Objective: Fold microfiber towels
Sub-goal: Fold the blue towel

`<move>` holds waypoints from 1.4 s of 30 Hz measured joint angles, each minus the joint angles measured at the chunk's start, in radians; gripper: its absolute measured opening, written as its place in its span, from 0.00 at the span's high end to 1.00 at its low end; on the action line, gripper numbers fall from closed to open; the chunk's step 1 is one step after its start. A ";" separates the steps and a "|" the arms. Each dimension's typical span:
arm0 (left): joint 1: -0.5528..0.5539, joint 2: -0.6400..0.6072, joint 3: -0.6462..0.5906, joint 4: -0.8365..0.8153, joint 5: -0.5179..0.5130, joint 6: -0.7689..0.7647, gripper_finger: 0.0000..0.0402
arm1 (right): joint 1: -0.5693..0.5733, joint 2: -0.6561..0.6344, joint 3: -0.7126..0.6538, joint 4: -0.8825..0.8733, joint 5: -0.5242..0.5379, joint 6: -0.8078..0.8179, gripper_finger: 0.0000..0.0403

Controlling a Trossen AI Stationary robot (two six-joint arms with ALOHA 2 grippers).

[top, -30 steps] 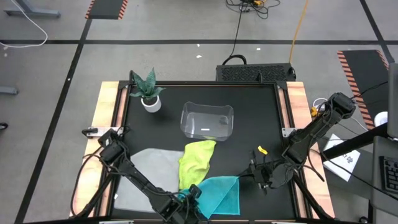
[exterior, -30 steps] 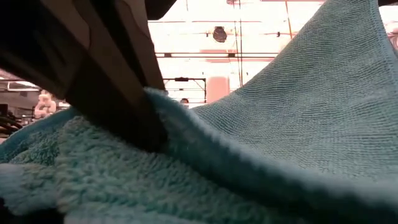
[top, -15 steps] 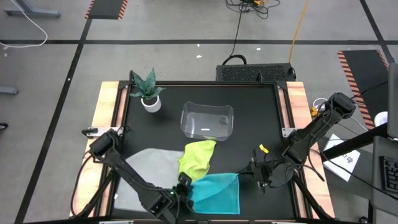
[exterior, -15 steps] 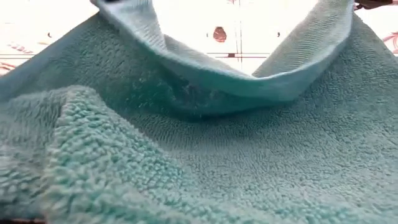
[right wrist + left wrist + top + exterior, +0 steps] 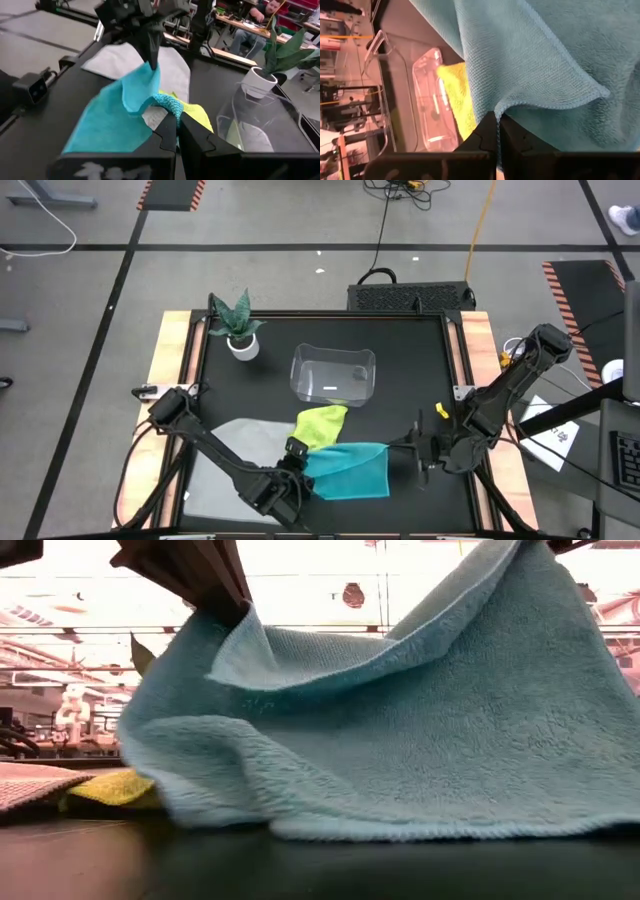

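Black tabletop (image 5: 400, 370) under me: my left gripper (image 5: 297, 463) and right gripper (image 5: 392, 448) are each clenched on a corner of the teal towel (image 5: 348, 472), stretched between them. Yellow-green towel (image 5: 320, 425) lies just beyond the left gripper, grey towel (image 5: 235, 450) beside it.

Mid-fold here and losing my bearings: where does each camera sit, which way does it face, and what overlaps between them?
High view: overhead, slanting down and forward; both arms, left hand and right hand shut on the teal towel.
Low view: table height, level across; teal towel fills it.
Left wrist view: past its own shut fingers at the towel, clear bin beyond.
Right wrist view: past its fingers toward the left hand, plant.
Shared: all four show the teal towel.
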 joint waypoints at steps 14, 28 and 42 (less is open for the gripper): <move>0.034 -0.012 0.000 -0.001 -0.013 0.038 0.98 | 0.000 -0.011 0.000 0.075 -0.007 -0.074 1.00; -0.005 -0.217 0.000 0.284 0.089 0.094 0.99 | 0.131 -0.028 0.133 0.098 -0.036 -0.079 1.00; -0.017 -0.226 0.000 0.423 0.167 0.135 0.99 | 0.320 0.005 0.247 0.103 -0.029 0.005 1.00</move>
